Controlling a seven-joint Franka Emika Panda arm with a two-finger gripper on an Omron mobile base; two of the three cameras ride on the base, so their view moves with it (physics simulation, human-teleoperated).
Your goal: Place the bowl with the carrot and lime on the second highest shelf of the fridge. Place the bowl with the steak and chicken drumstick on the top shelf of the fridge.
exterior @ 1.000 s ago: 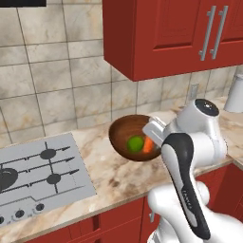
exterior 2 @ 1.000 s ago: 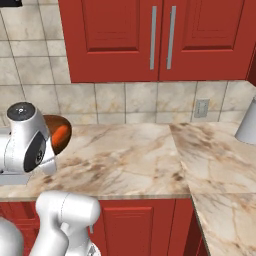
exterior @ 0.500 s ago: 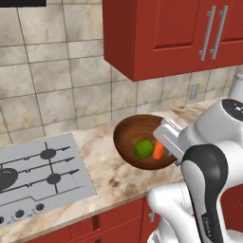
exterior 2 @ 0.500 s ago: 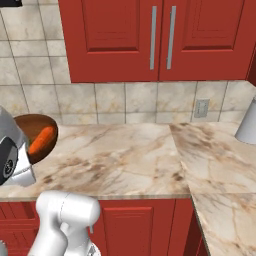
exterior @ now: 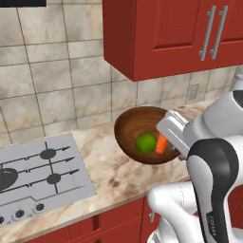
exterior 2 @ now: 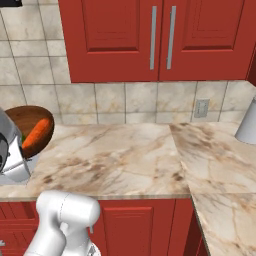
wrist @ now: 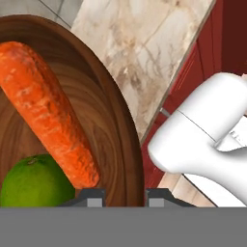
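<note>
Bowl with the carrot and lime (exterior: 135,130) is up off the counter, tipped toward the left base camera, carried in the air above the marble countertop (exterior 2: 130,150) near the stove (exterior: 38,173). Carrot (wrist: 48,111) lies lengthwise inside, lime (wrist: 36,181) just beside its lower end, both touching the bowl floor. Gripper (wrist: 124,198) is clenched on the bowl's rim: hand view has one fingertip inside the wall, the other outside, rim between them. Right base view puts the bowl at the far left edge, partly behind the arm. Progress, as I read it: pick of the first bowl is done, transport is in hand, placement on the second highest shelf isn't. Fridge isn't in frame, so the base likely needs to drive or turn to reach it. Meat bowl not started as far as these frames go. Red wall cabinets (exterior 2: 150,37) overhead, tiled backsplash (exterior: 47,90) behind. Tilt is the watch item; contents could roll out.
</note>
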